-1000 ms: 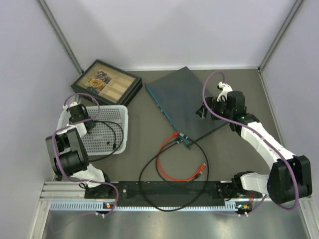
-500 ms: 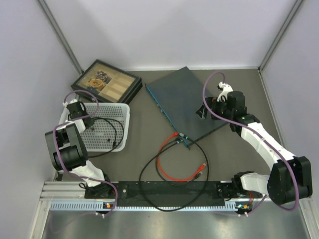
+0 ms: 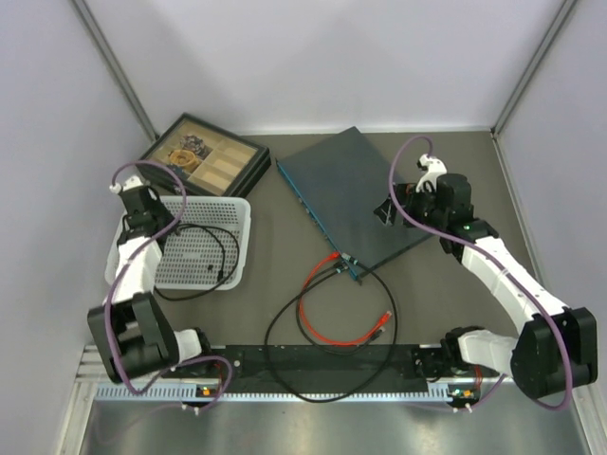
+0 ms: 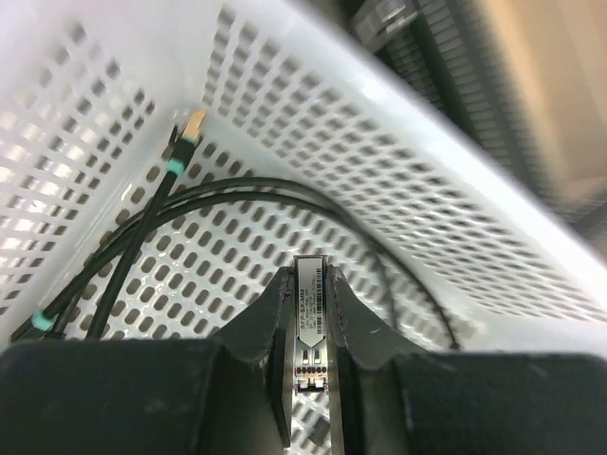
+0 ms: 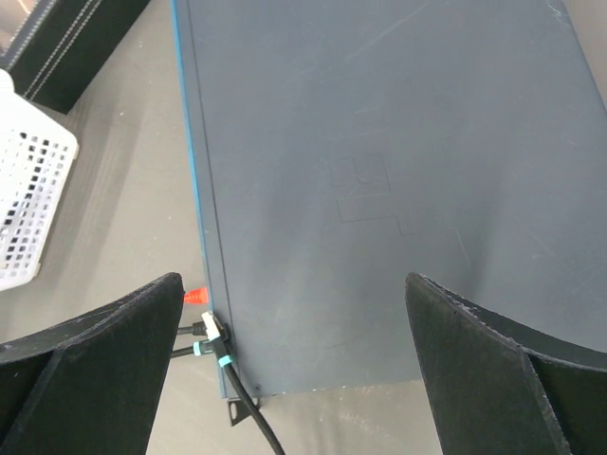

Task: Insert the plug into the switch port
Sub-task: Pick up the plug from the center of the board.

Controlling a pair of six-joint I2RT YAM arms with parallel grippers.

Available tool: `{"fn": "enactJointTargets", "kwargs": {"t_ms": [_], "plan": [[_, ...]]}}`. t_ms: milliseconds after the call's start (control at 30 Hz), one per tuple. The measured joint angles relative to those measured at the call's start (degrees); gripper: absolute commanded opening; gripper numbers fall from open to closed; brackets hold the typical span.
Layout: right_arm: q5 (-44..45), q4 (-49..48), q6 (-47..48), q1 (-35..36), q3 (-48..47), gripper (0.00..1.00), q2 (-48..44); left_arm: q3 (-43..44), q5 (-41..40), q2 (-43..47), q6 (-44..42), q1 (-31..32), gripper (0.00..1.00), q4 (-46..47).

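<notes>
Picking step: left gripper (image 4: pixel 309 284) clamped on small silver plug (image 4: pixel 309 318) inside white perforated plastic basket (image 4: pixel 379 142); right gripper (image 5: pixel 294 284) spread over flat blue-grey metal switch (image 5: pixel 398 142). Next: release plug over the basket.

Hidden ends, cropped fingers, a blurred corner

In the left wrist view the plug (image 4: pixel 309 313) loses its near end between the left fingers (image 4: pixel 353 318), and everything beyond the far wall of the basket (image 4: pixel 398 190) is blur. The right fingers (image 5: pixel 85 351) are cut off by the picture's lower edge. The switch (image 5: pixel 379 190) is cropped at its far end, its sockets too small to tell.
</notes>
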State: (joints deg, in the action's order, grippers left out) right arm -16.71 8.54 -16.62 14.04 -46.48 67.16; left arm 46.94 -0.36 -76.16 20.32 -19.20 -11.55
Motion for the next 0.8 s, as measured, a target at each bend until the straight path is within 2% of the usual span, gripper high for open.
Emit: {"fn": "enactJointTargets", "kwargs": {"t_ms": [233, 533, 800], "plan": [[-4.00, -0.44, -0.39, 0.04, 0.00, 0.99, -1.55, 0.00, 1.97, 12.04, -0.94, 6.80, 0.00, -1.64], [-13.20, -0.42, -1.97, 3.96, -0.17, 0.98, -0.31, -0.02, 10.16, 18.58, -7.45, 30.32, 0.00, -2.23], [-19.21, -4.37, -8.72, 8.13, -0.15, 0.95, 2.84, -1.05, 12.17, 18.80, -14.27, 48.94, 0.00, -0.31]]}}
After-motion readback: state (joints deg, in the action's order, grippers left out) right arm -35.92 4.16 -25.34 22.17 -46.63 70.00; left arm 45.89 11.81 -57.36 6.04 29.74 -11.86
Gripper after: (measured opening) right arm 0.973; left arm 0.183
